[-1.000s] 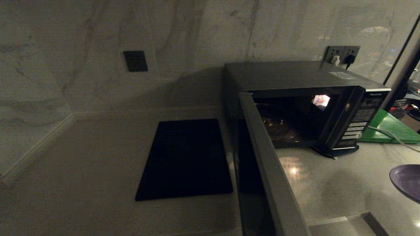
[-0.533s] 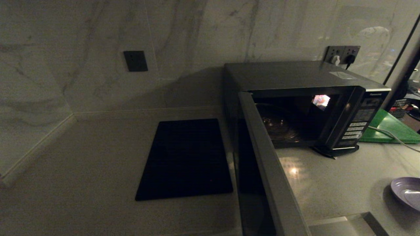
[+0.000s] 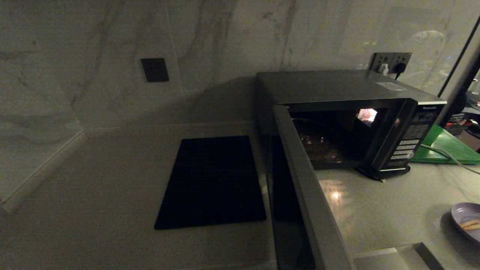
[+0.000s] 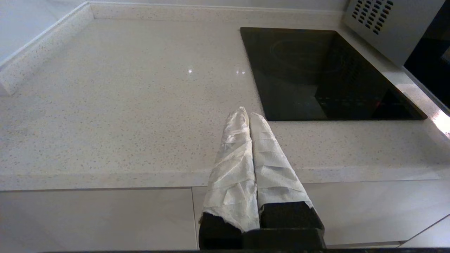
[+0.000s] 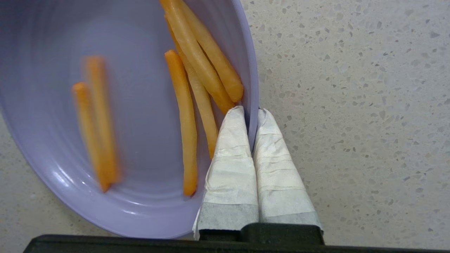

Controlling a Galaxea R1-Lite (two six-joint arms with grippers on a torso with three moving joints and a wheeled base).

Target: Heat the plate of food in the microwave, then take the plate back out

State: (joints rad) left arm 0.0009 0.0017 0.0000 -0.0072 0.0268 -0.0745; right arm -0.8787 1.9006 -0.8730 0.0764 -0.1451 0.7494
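The microwave [image 3: 337,88] stands on the counter with its door [image 3: 300,187] swung wide open towards me, and its dark cavity holds only the glass turntable. The pale-lavender plate of food [image 3: 467,221] shows at the right edge of the head view, low by the counter. In the right wrist view, my right gripper [image 5: 251,110] is shut on the rim of the plate [image 5: 140,105], with orange fries [image 5: 182,116] lying inside, two of them blurred. Whether the plate rests on the counter I cannot tell. My left gripper [image 4: 248,114] is shut and empty, parked over the counter's front edge.
A flat black slab [image 3: 212,183] lies left of the microwave door. A green board [image 3: 446,148] with a pale cable [image 3: 450,157] across it sits right of the microwave. Marble walls close the back and left. The counter's front edge runs near me.
The plate has sunk and drifted right in the head view, looking smaller, and its fries now show. The microwave and its door have not moved.
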